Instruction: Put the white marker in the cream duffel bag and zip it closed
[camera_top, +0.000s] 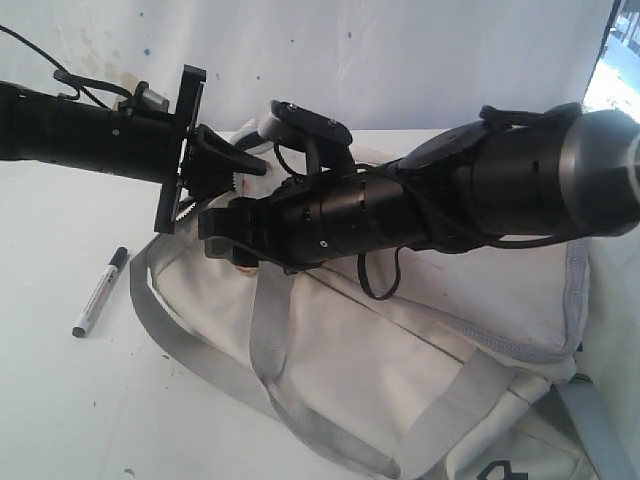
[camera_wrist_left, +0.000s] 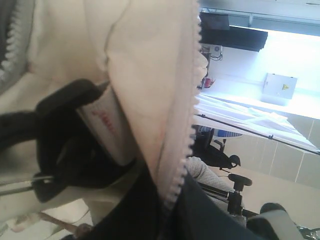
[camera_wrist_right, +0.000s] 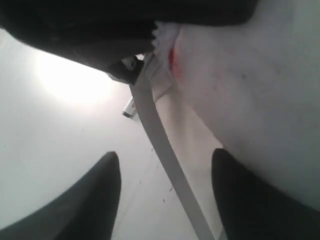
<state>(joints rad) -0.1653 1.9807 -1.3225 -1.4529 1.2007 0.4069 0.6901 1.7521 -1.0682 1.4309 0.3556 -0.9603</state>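
The white marker (camera_top: 100, 292), slim with a black cap and a dark end, lay flat on the table (camera_top: 60, 400) just beside the cream duffel bag (camera_top: 400, 340), outside it. The bag sprawled soft and rumpled, grey webbing handles (camera_top: 268, 330) draped across it, its zipper teeth (camera_wrist_left: 192, 125) parted at one end.

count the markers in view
1. The white marker lies on the table, left of the cream duffel bag in the exterior view, close beside its grey strap. More could be hidden inside or under the bag.
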